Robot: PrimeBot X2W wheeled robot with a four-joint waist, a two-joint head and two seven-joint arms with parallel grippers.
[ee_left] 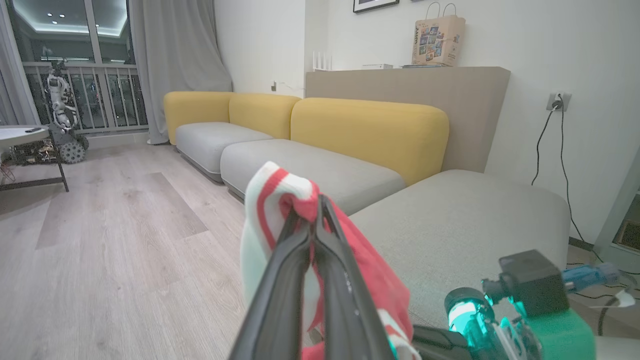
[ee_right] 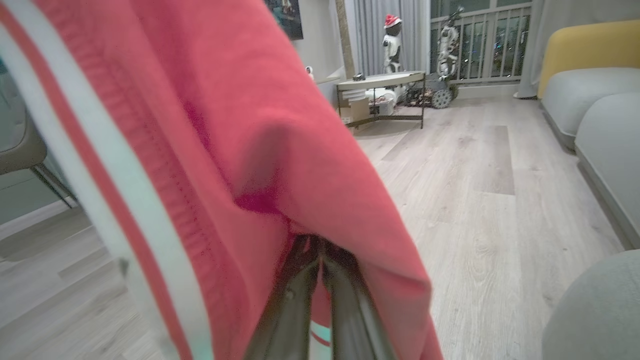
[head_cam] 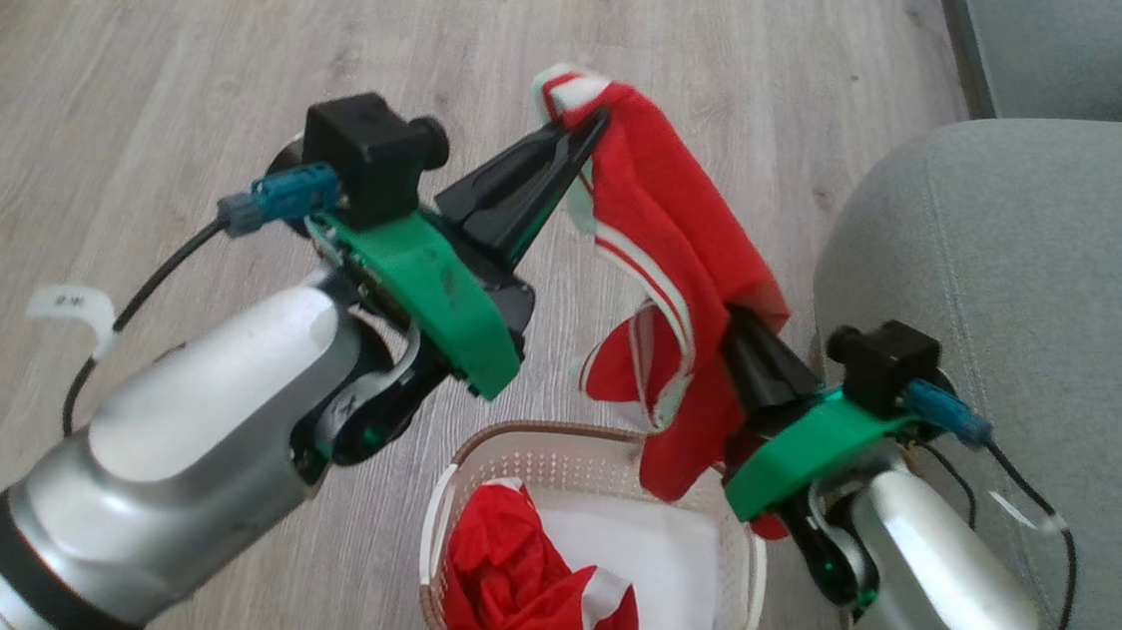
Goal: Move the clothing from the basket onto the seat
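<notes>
The left gripper [head_cam: 587, 135] is pinching the white-trimmed edge of a red garment [head_cam: 668, 223], its two dark fingers pressed tight together on the cloth. On the other side, the right gripper [head_cam: 742, 331] is clamping the same garment lower down. Its tips are buried in a red fold, with the jaws closed on the fabric.

The garment is hanging in the air between the two, slanting down from the left grip to the right one. A white-striped flap is dangling toward the brown rim of the basket [head_cam: 552, 432]; whether it is touching the rim, I cannot tell.

Down in the basket a second red piece [head_cam: 520, 582] is lying crumpled against the robot's-left wall, on a flat white liner [head_cam: 662, 563].

The grey-green seat [head_cam: 1025, 271] is sitting just beside the basket on the robot's right, and the held garment is hanging near its rounded corner, clear of the cushion.

Looking along the left fingers [ee_left: 300, 260], the red-and-white hem [ee_left: 270, 200] is bunching at their tips, with the seat [ee_left: 465, 215] and yellow backrests [ee_left: 370, 130] beyond. Along the right fingers [ee_right: 295, 300], red cloth [ee_right: 225, 125] is draping right over them above the wooden floor [ee_right: 475, 200].
</notes>
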